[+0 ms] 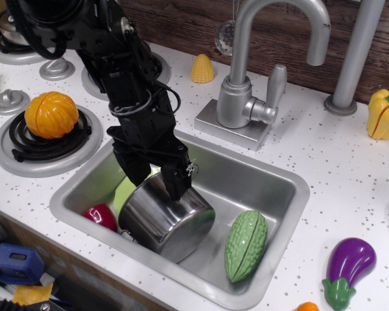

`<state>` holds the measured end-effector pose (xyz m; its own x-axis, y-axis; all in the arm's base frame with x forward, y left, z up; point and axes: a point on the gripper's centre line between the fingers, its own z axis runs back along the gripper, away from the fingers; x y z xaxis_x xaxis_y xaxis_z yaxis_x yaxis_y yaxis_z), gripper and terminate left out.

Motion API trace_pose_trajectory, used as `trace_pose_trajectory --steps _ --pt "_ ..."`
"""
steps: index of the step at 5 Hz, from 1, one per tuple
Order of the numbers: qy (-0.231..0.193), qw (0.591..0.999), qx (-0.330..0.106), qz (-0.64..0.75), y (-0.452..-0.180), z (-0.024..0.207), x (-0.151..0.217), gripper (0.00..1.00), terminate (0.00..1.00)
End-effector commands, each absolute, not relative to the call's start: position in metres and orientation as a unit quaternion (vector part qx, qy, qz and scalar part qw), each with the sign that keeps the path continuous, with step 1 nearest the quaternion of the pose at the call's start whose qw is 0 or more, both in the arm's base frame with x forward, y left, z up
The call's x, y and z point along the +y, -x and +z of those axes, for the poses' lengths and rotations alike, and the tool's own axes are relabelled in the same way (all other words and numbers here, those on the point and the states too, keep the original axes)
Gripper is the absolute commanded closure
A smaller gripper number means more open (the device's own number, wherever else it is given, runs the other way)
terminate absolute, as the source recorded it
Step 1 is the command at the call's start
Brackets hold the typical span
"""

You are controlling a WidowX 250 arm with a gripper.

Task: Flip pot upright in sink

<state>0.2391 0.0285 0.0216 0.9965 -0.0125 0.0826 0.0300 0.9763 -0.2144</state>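
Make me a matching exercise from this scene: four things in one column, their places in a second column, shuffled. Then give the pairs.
Things:
1. pot
2. gourd
3. pumpkin
4. eggplant

Places:
A. on a stove burner
B. on the counter, right of the sink
C. in the sink, on its side under the tool
D. in the sink, right part

Pairs: 1-C, 2-D, 3-A, 4-B

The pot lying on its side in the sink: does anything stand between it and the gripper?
Nothing visible does. The gripper is spread open right at the pot, its fingers straddling the upper edge. A green plate lies behind the pot and a green gourd beside it in the sink.
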Motion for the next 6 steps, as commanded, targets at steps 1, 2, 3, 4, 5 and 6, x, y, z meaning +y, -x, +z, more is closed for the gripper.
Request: trace_pose_trajectory --steps 1,2,3,4,5,6 --pt "0.123 0.991 -0.054 -0.008 -0.246 0.026 0.027 0.00 0.00" --pt "0.136 0.989 -0.052 0.002 -0.246 0.024 0.022 0.00 0.00" --pt "0.191 0.980 -0.049 0.021 -0.244 0.020 0.016 0.00 0.00" --pt "0.253 0.965 -0.045 0.047 -0.245 0.021 0.007 0.00 0.00" --pt "0.253 0.965 -0.038 0.054 -0.247 0.026 0.001 1.00 0.00" --pt "0.256 0.964 -0.038 0.053 -0.247 0.026 0.002 1.00 0.00"
